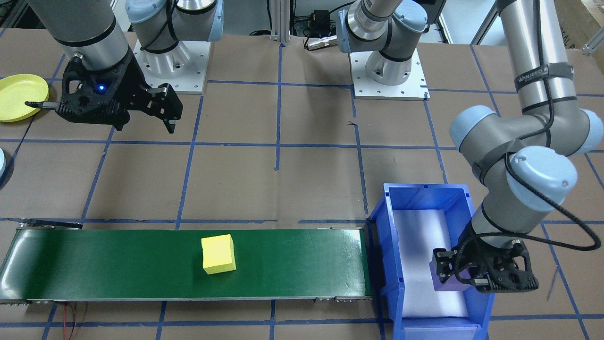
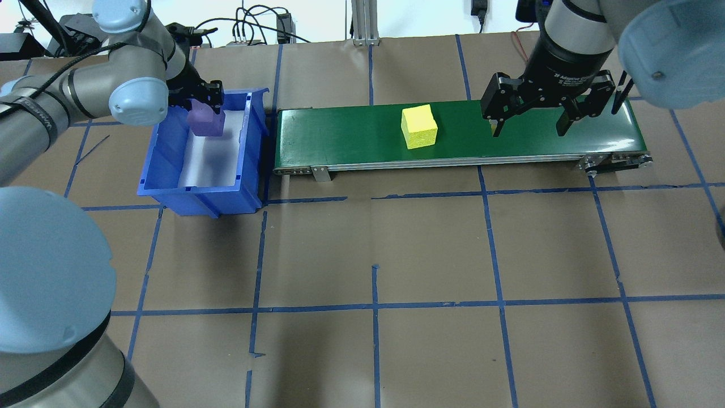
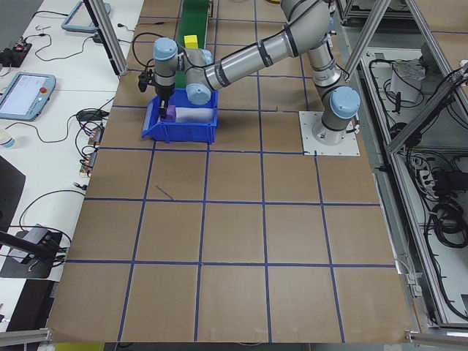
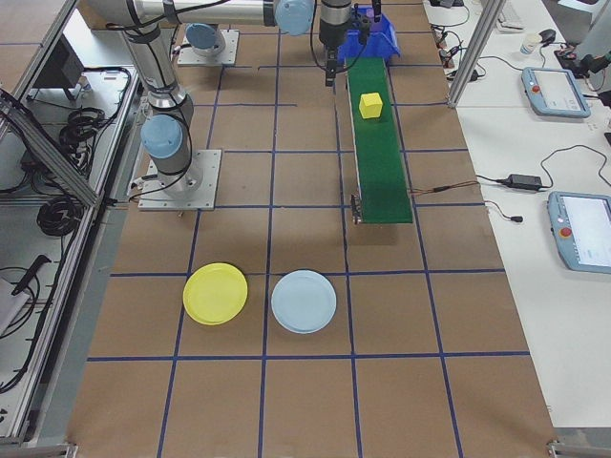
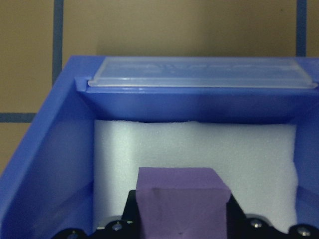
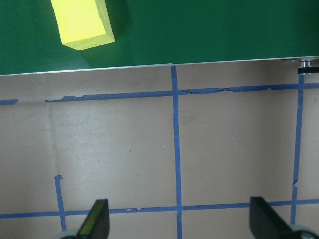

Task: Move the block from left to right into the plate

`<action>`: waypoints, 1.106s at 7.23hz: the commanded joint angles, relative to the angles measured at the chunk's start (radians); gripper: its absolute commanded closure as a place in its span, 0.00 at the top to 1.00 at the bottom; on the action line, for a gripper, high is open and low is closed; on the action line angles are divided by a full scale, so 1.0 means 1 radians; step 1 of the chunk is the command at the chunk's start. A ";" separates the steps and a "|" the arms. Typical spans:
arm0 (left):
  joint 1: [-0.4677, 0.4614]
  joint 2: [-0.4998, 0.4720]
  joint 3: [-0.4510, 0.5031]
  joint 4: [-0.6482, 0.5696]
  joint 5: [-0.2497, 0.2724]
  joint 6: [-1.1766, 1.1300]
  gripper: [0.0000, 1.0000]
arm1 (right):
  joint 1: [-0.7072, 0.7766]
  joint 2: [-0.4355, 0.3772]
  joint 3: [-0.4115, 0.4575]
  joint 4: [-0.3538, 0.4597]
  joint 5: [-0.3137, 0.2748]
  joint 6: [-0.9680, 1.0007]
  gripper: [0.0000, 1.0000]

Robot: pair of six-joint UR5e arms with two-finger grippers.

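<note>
Left tool point(image 2: 205, 107): I've got it clamped on the purple block point(image 2: 205, 120), in the blue bin point(image 2: 195, 192) at my left end of the table.
Right tool point(image 2: 531, 122): fingers apart, holding nothing, waiting above the bare table beside the green conveyor point(image 2: 351, 136).
Yellow block point(image 2: 419, 127): sitting mid-belt, between bin and right tool.
Plates: yellow plate point(image 4: 215, 293) and light blue plate point(image 4: 304, 301) lie beyond the belt's right end.
Hidden: my fingers cover the purple block's sides; I can't tell whether it touches the white foam.

The square purple foam block point(image 5: 182, 201) is cut off by the left wrist view's lower edge between the left claw's point(image 5: 182, 226) black fingers point(image 5: 238, 216); the round yellow plastic plate point(image 1: 19, 97) left of the right claw point(image 1: 106, 111) runs off frame.
</note>
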 commanded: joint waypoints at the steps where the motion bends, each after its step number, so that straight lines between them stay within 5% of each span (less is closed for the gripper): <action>1: -0.147 0.051 0.033 -0.051 -0.038 -0.224 0.39 | -0.017 0.001 -0.001 -0.034 -0.003 -0.003 1.00; 3: -0.250 0.032 0.038 -0.048 -0.107 -0.393 0.39 | -0.078 0.002 -0.006 -0.046 -0.035 -0.030 1.00; 5: -0.296 -0.057 0.021 -0.031 -0.099 -0.403 0.42 | -0.173 -0.002 -0.009 -0.054 -0.041 -0.145 1.00; 6: -0.299 -0.062 0.012 -0.029 -0.098 -0.406 0.55 | -0.234 0.007 0.002 -0.064 -0.034 -0.200 1.00; 7: -0.299 -0.064 -0.015 -0.026 -0.096 -0.408 0.58 | -0.280 0.018 0.005 -0.090 -0.026 -0.272 1.00; 8: -0.299 -0.064 -0.023 -0.023 -0.096 -0.409 0.82 | -0.310 0.057 0.002 -0.125 -0.027 -0.299 1.00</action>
